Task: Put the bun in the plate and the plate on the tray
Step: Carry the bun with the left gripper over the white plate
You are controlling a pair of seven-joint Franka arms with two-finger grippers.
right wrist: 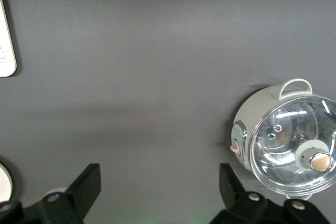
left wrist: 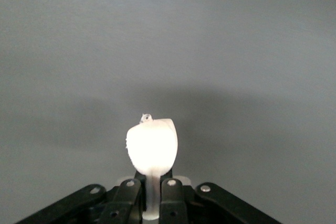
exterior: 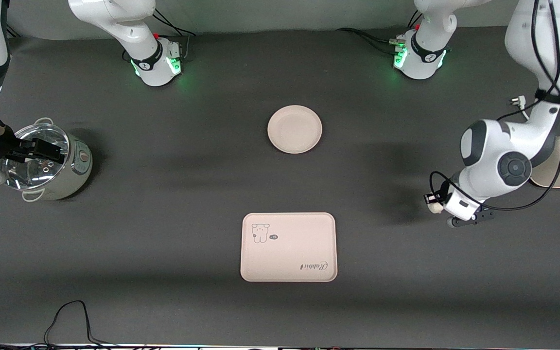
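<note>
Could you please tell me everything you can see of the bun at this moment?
The bun is a small, off-white, smooth rounded lump, soft-looking and squeezed narrow where the left claw is shut on it. Most of it bulges out past the fingertips. It is at the left arm's end of the dark table, apart from the plate and tray.

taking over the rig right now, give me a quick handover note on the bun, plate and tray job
Left end effector: shut on the bun, low at the left arm's end of the table.
Right end effector: open, holding nothing, waiting over the lidded cooker at the right arm's end.
Plate: bare, mid-table, nearer the robots' bases.
Tray: bare, nearer the front camera than the plate.
Done: bun gripped.
Left: bun into plate, then plate onto tray.
</note>
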